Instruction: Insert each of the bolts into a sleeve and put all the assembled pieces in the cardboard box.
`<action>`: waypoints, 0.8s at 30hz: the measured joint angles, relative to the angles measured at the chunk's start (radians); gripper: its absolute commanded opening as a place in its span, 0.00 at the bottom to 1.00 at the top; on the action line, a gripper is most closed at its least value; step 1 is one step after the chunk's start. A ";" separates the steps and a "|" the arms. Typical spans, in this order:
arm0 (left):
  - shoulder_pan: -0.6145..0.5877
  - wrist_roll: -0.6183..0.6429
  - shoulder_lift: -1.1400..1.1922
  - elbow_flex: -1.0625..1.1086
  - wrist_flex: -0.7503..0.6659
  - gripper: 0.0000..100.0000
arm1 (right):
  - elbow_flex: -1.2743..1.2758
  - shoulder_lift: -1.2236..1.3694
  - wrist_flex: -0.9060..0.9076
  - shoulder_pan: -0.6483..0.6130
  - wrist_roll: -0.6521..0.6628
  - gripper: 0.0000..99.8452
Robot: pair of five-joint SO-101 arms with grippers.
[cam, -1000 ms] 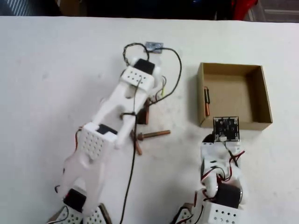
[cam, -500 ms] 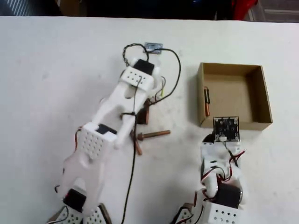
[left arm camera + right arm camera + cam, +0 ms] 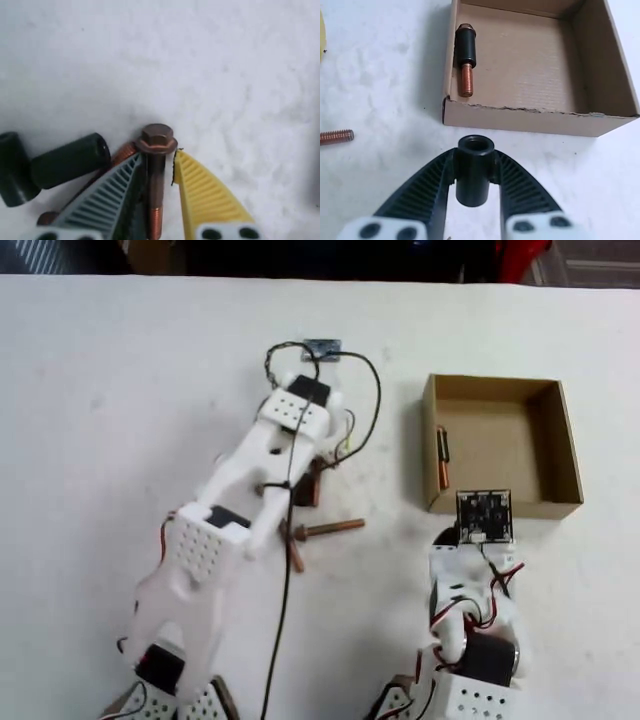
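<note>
My left gripper (image 3: 156,156) is drawn narrow around a bolt (image 3: 156,137). The grey finger lies against the shank and the yellow one sits just beside it with a sliver showing, so I judge it not yet gripped. The bolt's long axis runs straight along the gripper's own line. The hex head stands just past the fingertips, and the threaded end points back toward the wrist.

On the grey finger's side, two loose sleeves (image 3: 70,160) lie on the desk (image 3: 225,75). A second bolt (image 3: 122,152) is tucked partly under that finger.

My right gripper (image 3: 476,155) is clamped on a black sleeve (image 3: 475,170). It is held lengthwise between the fingers, with its open bore facing out past the fingertips. Straight beyond that bore is the near wall of the cardboard box (image 3: 520,117). One assembled piece (image 3: 466,50) already lies inside, against the side wall.

From the high view, the two arms are well apart, and the right one is much nearer the box.

What the coming move turns on, as I read it, is lining up these two axes. The sleeve's bore looks away from its gripper, while the bolt's free end is its head and its thread sits in between the fingers. I expect to have to turn the left wrist, or grip the bolt another way, before the thread can meet the bore. A third bolt (image 3: 330,528) lies on the desk between the arms.
</note>
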 measured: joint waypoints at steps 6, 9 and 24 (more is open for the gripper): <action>0.000 0.000 0.000 0.000 -0.005 0.13 | 0.000 0.000 0.000 0.000 0.000 0.02; 0.002 0.000 0.031 -0.006 -0.011 0.13 | 0.000 0.000 0.000 0.000 0.000 0.02; 0.005 0.002 0.247 -0.382 0.169 0.03 | 0.000 0.000 0.000 0.000 0.000 0.02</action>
